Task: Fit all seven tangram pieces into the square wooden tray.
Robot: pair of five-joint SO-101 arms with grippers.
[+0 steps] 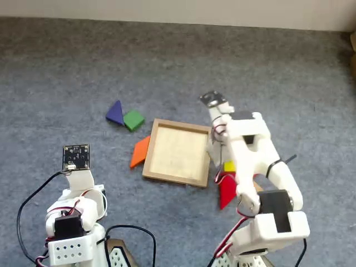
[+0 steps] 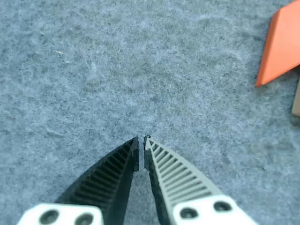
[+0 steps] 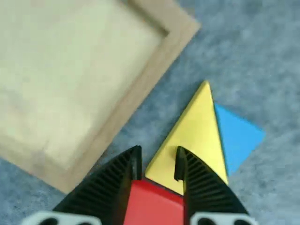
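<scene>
- Grey carpet (image 1: 67, 67): my right gripper (image 3: 157, 157), jaws part-spread, hangs over yellow (image 3: 194, 126) touching red (image 3: 154, 201); closing may nip both.
- My left gripper (image 2: 141, 140) is pressed together, empty.

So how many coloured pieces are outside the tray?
6. Dark blue triangle and green square beyond the tray's left corner; orange piece beside its left edge; yellow triangle, light blue piece and red piece on its right. Another may hide under the arm.

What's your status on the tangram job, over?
Left gripper shut, over bare carpet. Right gripper open, astride yellow triangle corner beside tray. Tray empty, nothing blocking it.
</scene>
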